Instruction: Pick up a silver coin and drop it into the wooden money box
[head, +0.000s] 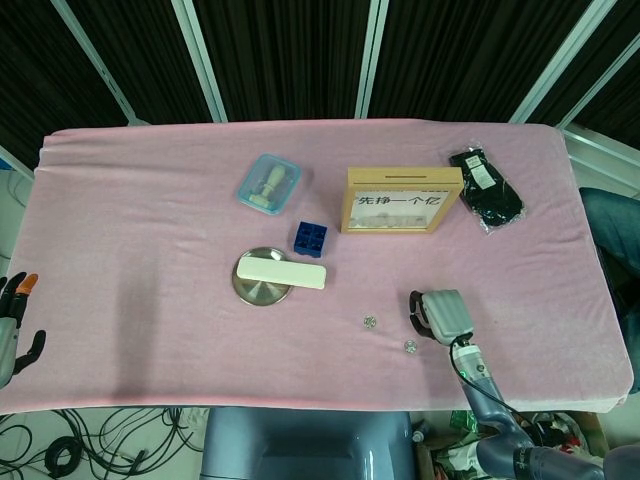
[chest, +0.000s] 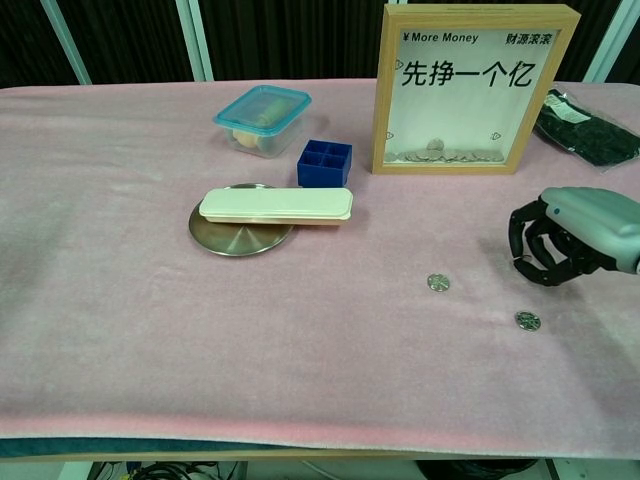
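Two silver coins lie on the pink cloth: one (head: 370, 321) (chest: 437, 283) nearer the middle, the other (head: 409, 346) (chest: 527, 321) closer to the front edge. My right hand (head: 440, 315) (chest: 570, 240) hovers just right of them, a little behind the nearer coin, its fingers curled and pinched together with another coin at their tips. The wooden money box (head: 403, 200) (chest: 475, 90) stands upright behind, with coins visible at its bottom. My left hand (head: 12, 325) hangs off the table's front left corner, fingers spread and empty.
A round metal plate (chest: 230, 238) carries a cream case (chest: 276, 205). Behind it are a blue compartment block (chest: 324, 163) and a lidded plastic tub (chest: 262, 119). A black packet (chest: 585, 125) lies at the far right.
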